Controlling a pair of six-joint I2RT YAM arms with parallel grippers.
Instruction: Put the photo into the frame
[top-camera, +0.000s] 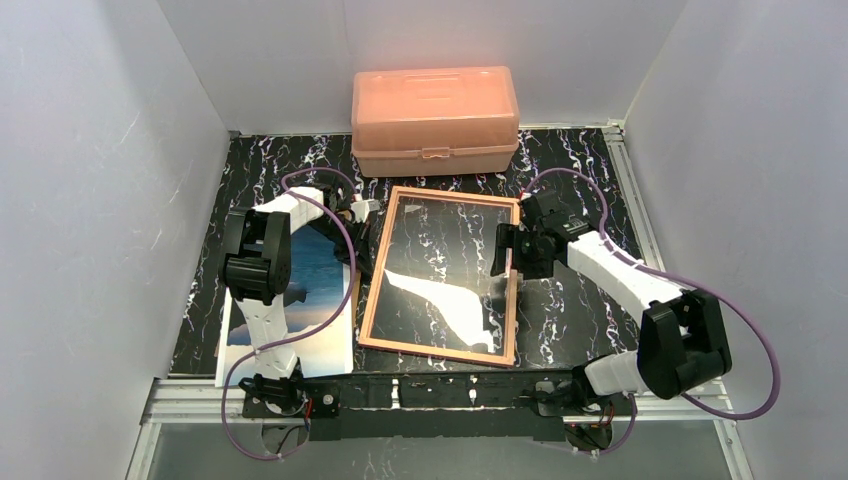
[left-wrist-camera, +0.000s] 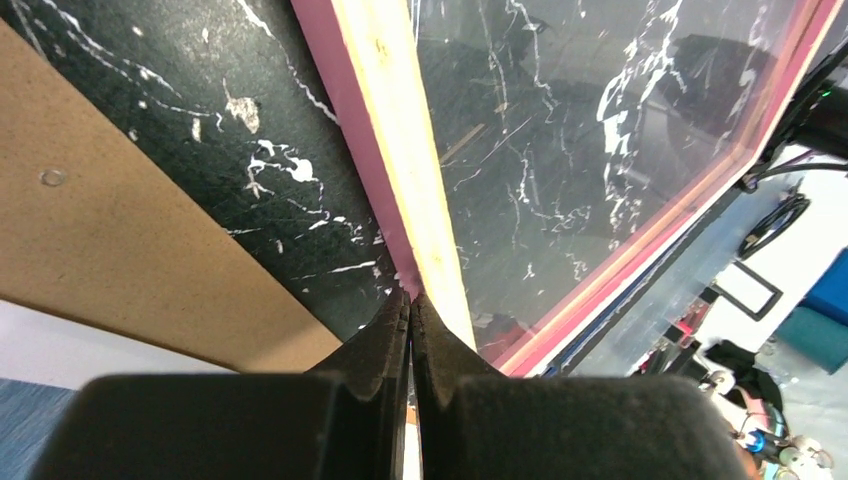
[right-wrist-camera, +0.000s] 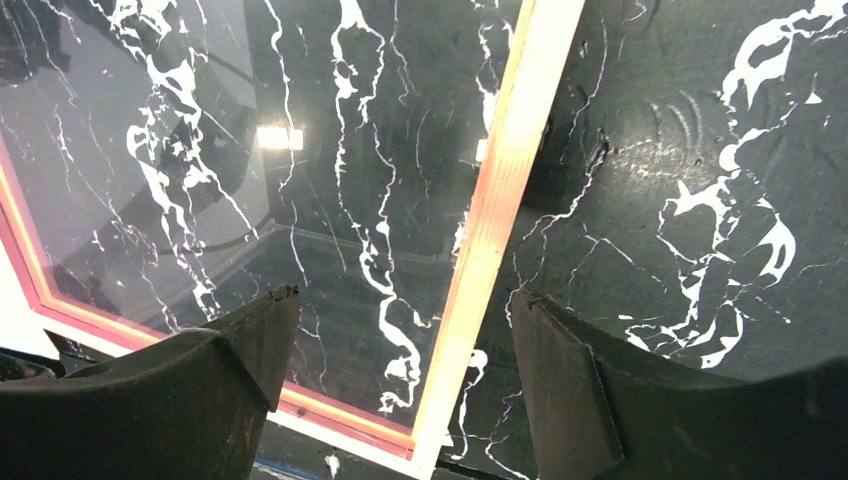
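L hand (left-wrist-camera: 410, 297) pressed together at frame (left-wrist-camera: 398, 130) 9 o'clock rail; R hand (right-wrist-camera: 402, 300) spread astride 3 o'clock rail. Best pin it flat, then fetch photo (top-camera: 318, 275).

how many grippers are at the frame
2: left gripper, shut, tip at the frame's left edge; right gripper, open over its right edge.
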